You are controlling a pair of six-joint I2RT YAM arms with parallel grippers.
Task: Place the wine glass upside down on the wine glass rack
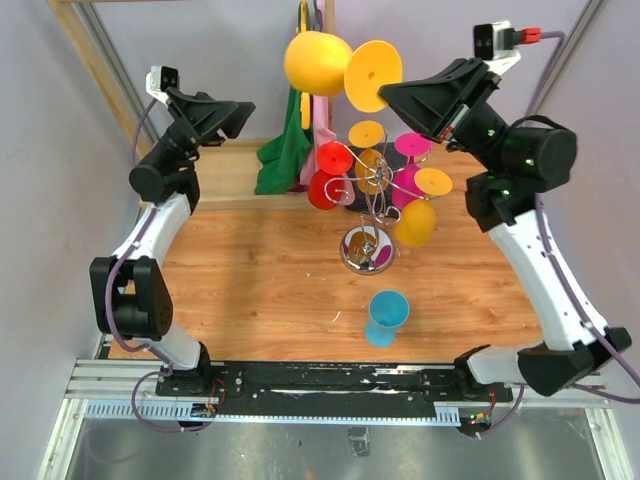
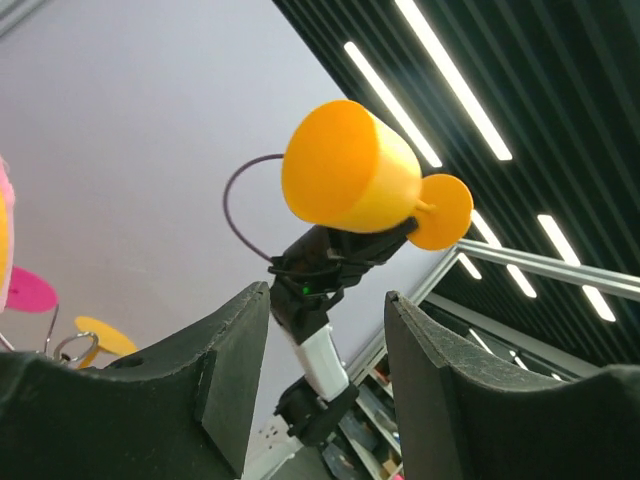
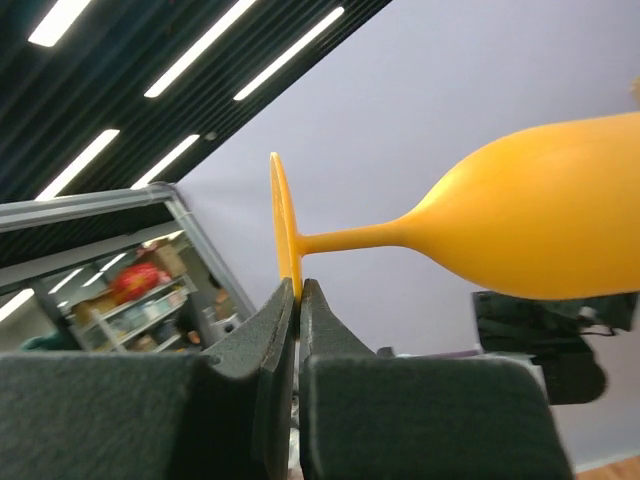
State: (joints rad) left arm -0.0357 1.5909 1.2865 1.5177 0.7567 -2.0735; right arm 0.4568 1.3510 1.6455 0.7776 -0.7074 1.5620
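High above the back of the table, a yellow wine glass [image 1: 316, 62] lies on its side in the air. My right gripper [image 1: 385, 95] is shut on the rim of its round foot [image 3: 284, 225], and the bowl [image 3: 540, 225] points away to the left. My left gripper [image 1: 245, 115] stands open and empty, well left of the glass; its wrist view looks up at the glass [image 2: 350, 180] between the spread fingers [image 2: 327, 295]. The chrome wine glass rack [image 1: 367, 250] stands below at the table's middle back.
Several coloured glasses hang upside down on the rack, among them red [image 1: 328, 175], pink [image 1: 410, 165] and yellow [image 1: 415, 222]. A teal glass [image 1: 385, 317] stands upright on the wooden table [image 1: 250, 280] near the front. Green cloth [image 1: 287, 150] hangs at the back.
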